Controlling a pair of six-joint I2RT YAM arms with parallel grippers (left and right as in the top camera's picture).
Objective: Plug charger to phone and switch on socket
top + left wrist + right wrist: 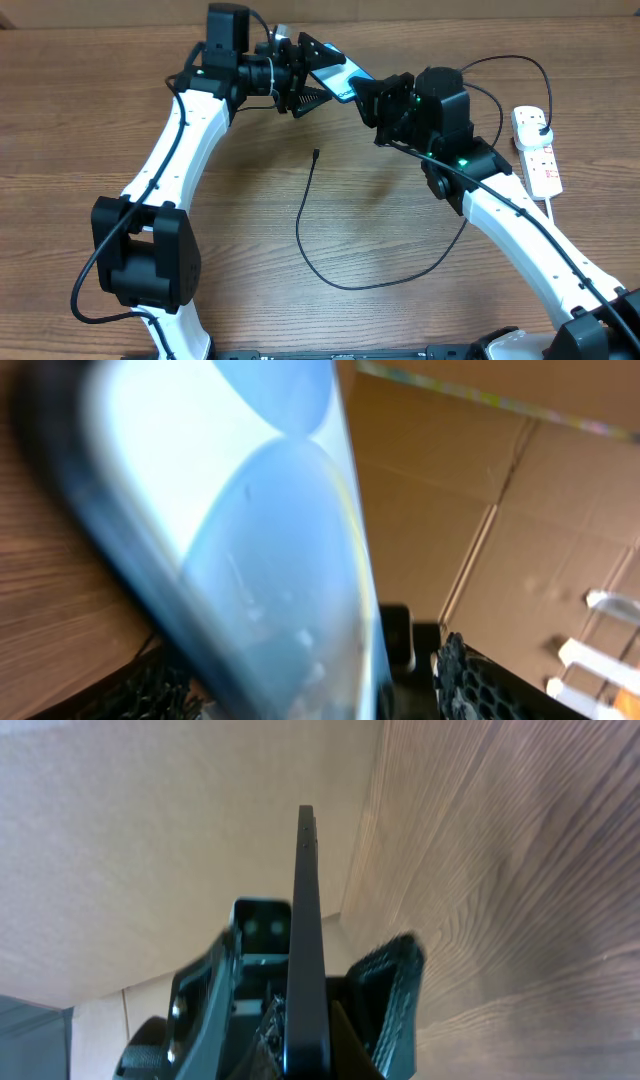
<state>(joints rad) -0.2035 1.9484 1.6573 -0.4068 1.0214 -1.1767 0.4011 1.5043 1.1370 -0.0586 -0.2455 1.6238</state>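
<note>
The left arm reaches from the near-left part of the counter [100, 120] towards the middle of the far edge. Its claw, the left claw [318, 74], is spread, one finger towards the far edge and one towards the near edge, with the left end of the phone [338, 80] in the gap. In the left wrist view the phone's blue screen [230, 530] fills about a third of the frame, blurred and slanted. A strip of open space separates it from the meshed finger [480, 680] at the lower right. I cannot tell whether the other finger touches it.

Nearer the middle of the counter lies the charger [303, 240], a thin black cable. Its connector tip [316, 153] rests free on the wood, below the phone in the overhead view and apart from it. From the tip the cable runs towards the near edge, curves round to the right and passes under the right arm.

The phone is held off the counter close to the far edge, tilted, between the two claws. The right claw [365, 100] pinches its right end. The right wrist view shows the phone edge-on [305, 940], with a finger [395, 990] pressed against each face.

By the right edge lies the socket [540, 160], a white power strip with red switch marks. A white plug [538, 122] sits in its far end, and its thick white cord [558, 212] trails towards the near-right corner.
</note>
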